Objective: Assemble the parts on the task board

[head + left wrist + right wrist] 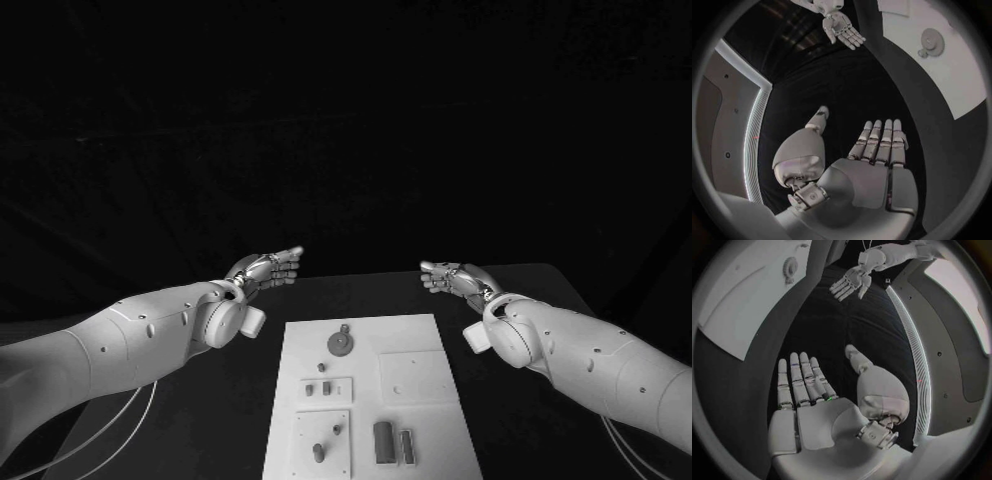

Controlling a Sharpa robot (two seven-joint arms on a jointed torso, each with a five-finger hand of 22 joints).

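Head view: I see the task board [368, 400] mid-counter [519, 290], parts [389, 442] lying on it; left hand [264, 268] and right hand [459, 277] flank its far end, probably to keep it unobstructed. Wrist views: fingers [879, 140] extended, empty; opposite fingers [801, 380] likewise.

A robot test lab or demo booth, to judge by the black table [433, 290], black curtain backdrop [346, 120], white task board [418, 345] with small fitted parts [340, 343], and a light strip [912, 340] edging smooth wall panels [954, 330].
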